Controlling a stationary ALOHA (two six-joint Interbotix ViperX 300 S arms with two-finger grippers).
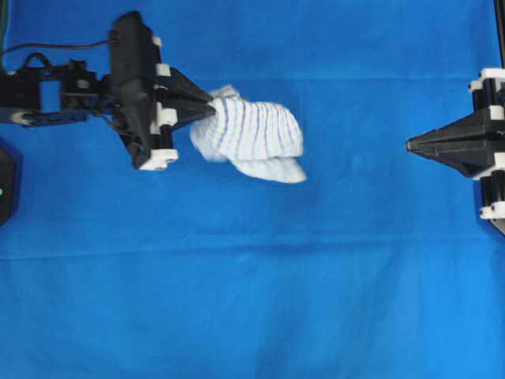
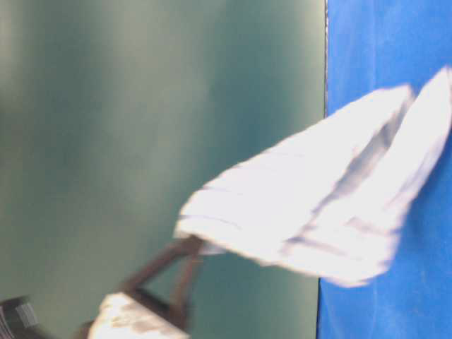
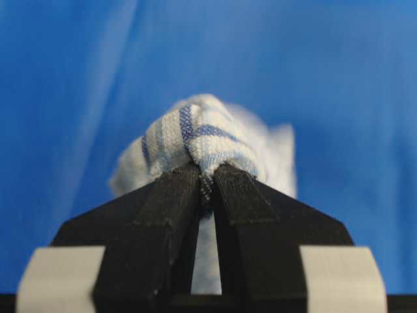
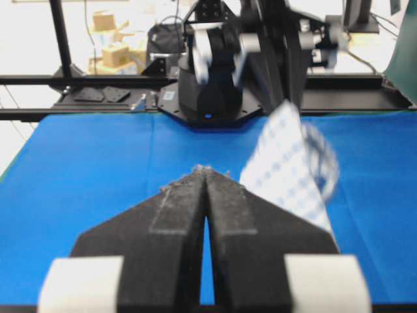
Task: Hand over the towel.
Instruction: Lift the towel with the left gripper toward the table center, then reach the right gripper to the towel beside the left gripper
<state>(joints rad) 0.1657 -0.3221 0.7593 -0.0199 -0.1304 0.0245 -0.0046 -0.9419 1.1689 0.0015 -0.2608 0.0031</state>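
Note:
The towel (image 1: 252,134), white with thin blue and grey stripes, hangs above the blue covering from my left gripper (image 1: 211,106), which is shut on its left corner. In the left wrist view a fold of the towel (image 3: 195,134) bulges out past the pinching fingertips (image 3: 176,186). The table-level view shows the towel (image 2: 318,212) lifted and blurred. My right gripper (image 1: 410,144) waits at the right edge, shut with nothing in it, its tip pointing left, well apart from the cloth. From the right wrist view the towel (image 4: 290,166) hangs ahead, right of that gripper (image 4: 206,171).
The blue table covering (image 1: 252,284) spreads under both arms. The left arm's black base (image 4: 215,98) stands at the far side of the table in the right wrist view. A black frame rail (image 4: 98,79) and boxes lie behind it.

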